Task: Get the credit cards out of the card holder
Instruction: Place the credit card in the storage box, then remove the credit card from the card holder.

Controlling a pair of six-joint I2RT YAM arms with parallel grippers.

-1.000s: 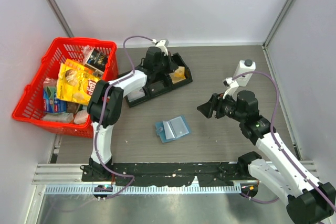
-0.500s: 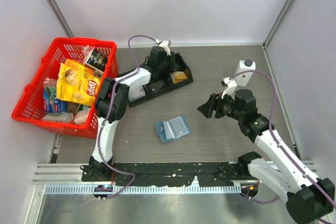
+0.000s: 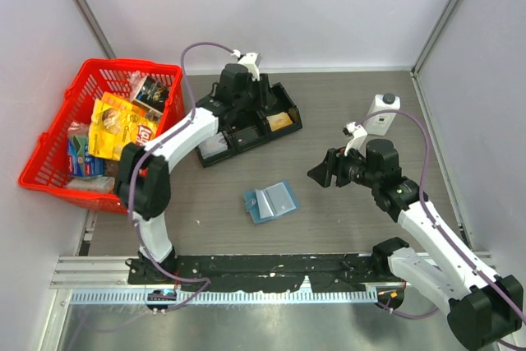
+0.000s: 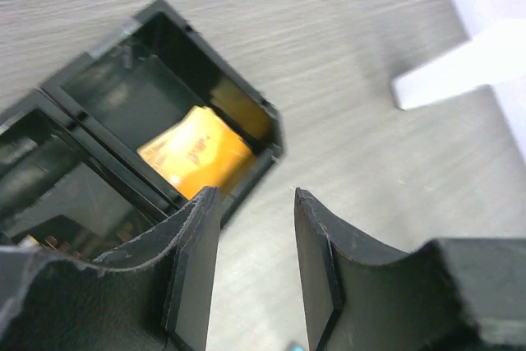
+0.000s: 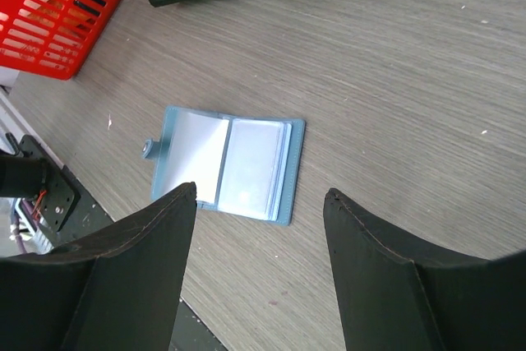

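The light-blue card holder point(image 3: 269, 201) lies open and flat on the table, its clear pockets showing pale credit cards point(image 5: 255, 166) inside. My right gripper point(image 3: 322, 172) hovers to its right, open and empty; in the right wrist view the card holder point(image 5: 226, 163) sits just beyond the gripper point(image 5: 259, 191). My left gripper point(image 3: 256, 104) is at the back over the black tray point(image 3: 246, 139). It is open with nothing between its fingers point(image 4: 251, 195). An orange-yellow card point(image 4: 193, 154) lies in the tray's right end compartment point(image 3: 281, 119).
A red basket point(image 3: 107, 133) full of snack packets stands at the left. A white bottle point(image 3: 382, 111) stands right of the tray, behind the right arm. A whitish flat item point(image 3: 215, 147) lies in the tray's left compartment.
My left gripper has gone from shut to open and drawn back from the tray's right compartment, where the orange-yellow card lies. The right arm has hardly moved.
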